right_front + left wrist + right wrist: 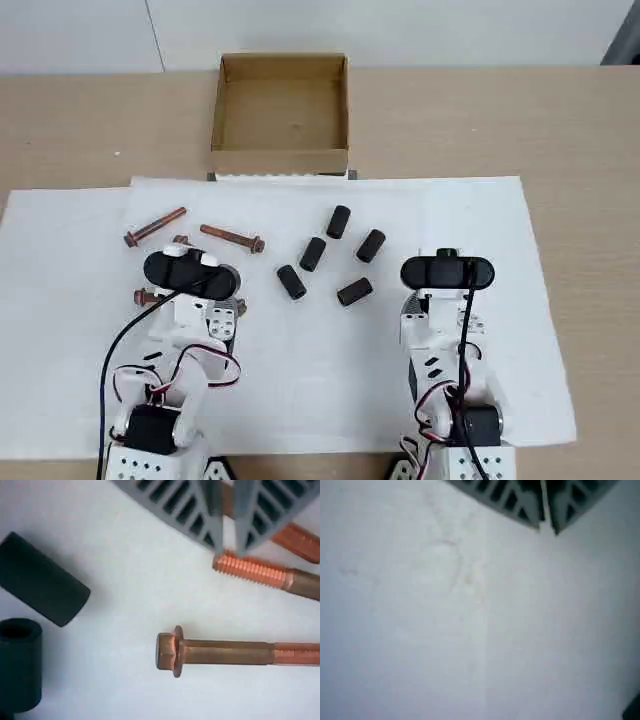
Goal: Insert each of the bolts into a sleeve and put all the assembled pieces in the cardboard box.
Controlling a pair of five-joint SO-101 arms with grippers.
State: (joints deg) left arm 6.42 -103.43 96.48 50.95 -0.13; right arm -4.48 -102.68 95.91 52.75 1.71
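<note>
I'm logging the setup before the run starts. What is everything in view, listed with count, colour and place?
box: 1, brown cardboard, at the sheet's far edge
sleeves: 5, black, loose on the sheet between the arms
bolts: 2 clear, at least 1 more partly under the left arm, copper, on the sheet
sheet: 1, white, on the table
table: 1, light wood
left gripper: 1, grey, over a bolt's threaded end
right gripper: 1, grey, over bare sheet

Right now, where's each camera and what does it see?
High view: overhead, looking down on cardboard box, bolts, sleeves; left arm, right arm show.
Left wrist view: on the left arm, over bolts, sleeves; its fingers show.
Right wrist view: on the right arm, over white paper; its fingers show.
Shared: high and left wrist see bolts, sleeves.
</note>
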